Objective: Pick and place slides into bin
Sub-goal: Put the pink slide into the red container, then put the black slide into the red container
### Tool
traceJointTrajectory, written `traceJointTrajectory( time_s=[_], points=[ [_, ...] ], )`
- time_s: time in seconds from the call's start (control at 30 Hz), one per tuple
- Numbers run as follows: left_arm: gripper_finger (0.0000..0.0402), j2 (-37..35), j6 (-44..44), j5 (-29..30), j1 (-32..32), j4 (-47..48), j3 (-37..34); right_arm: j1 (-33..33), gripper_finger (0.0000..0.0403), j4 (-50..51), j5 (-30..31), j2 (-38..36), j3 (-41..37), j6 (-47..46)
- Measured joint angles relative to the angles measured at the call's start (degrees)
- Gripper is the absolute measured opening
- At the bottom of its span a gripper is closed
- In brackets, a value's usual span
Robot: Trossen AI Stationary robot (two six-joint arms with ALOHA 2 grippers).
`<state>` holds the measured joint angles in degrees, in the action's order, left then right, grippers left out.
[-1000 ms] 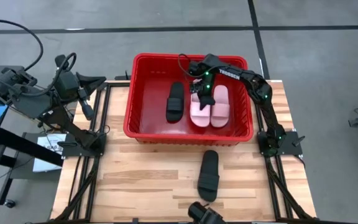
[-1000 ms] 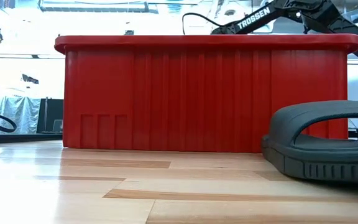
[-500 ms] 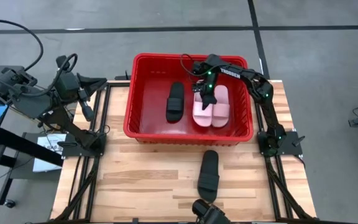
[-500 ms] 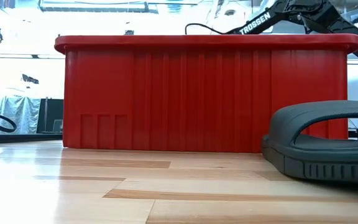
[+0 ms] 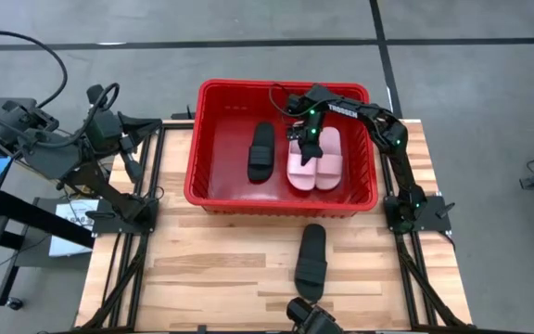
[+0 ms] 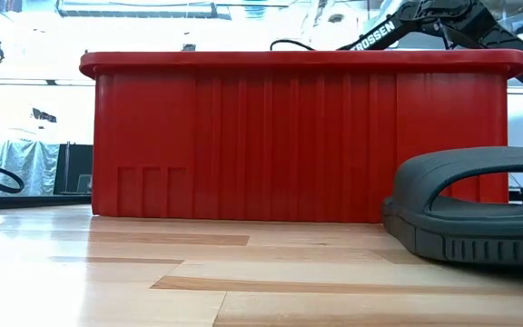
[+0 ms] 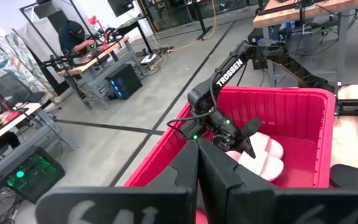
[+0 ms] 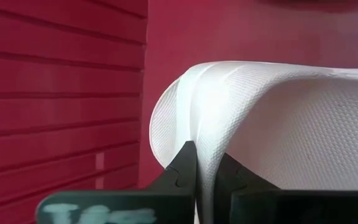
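Slides (image 5: 314, 159): pink pair and one black in bin (image 5: 202, 139), one black (image 5: 311, 260) on bench | right hand (image 5: 306, 147) pinching pink slide's strap edge | left hand (image 7: 197, 163) pressed together, idle beside bin | foam looks light, flexible; grip strap.

I am sitting over a wooden table (image 5: 211, 269) on grey floor (image 5: 248, 37) with dark lines; beyond, a person (image 7: 76, 37) is working at a cluttered workbench (image 7: 95, 56).
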<state>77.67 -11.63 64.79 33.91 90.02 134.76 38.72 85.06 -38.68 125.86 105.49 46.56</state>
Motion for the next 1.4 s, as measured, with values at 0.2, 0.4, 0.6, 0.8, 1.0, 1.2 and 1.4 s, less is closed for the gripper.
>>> traceJointTrajectory(
  time_s=[0.2, 0.4, 0.6, 0.8, 1.0, 1.2, 1.4],
  points=[
    [0.0, 0.3, 0.0, 0.0, 0.0, 0.0, 0.0, -0.1, 0.0015, 0.0, 0.1, 0.0, 0.0, -0.2],
    [0.0, 0.3, 0.0, 0.0, 0.0, 0.0, 0.0, -0.1, 0.004, -1.0, 0.2, 0.0, 0.0, -1.5],
    [0.0, 0.3, 0.0, 0.0, 0.0, 0.0, 0.0, -0.1, 0.0061, -2.3, 0.9, 0.0, 0.0, -2.8],
    [0.0, 0.3, -0.1, 0.0, 0.0, 0.0, 0.0, -0.1, 0.0082, -3.5, 1.7, 0.0, 0.0, -3.5],
    [0.0, 0.3, -0.1, 0.0, 0.0, 0.0, 0.0, -0.1, 0.0114, -5.2, 3.2, 0.0, 0.1, -4.6],
    [0.0, 0.3, -0.1, 0.0, 0.0, 0.0, 0.0, -0.1, 0.0144, -6.3, 5.7, 0.0, 0.1, -4.8],
    [0.0, 0.3, -0.1, 0.0, 0.0, 0.0, 0.0, -0.1, 0.0155, -6.1, 5.9, 0.0, 0.1, -4.7]
  ],
)
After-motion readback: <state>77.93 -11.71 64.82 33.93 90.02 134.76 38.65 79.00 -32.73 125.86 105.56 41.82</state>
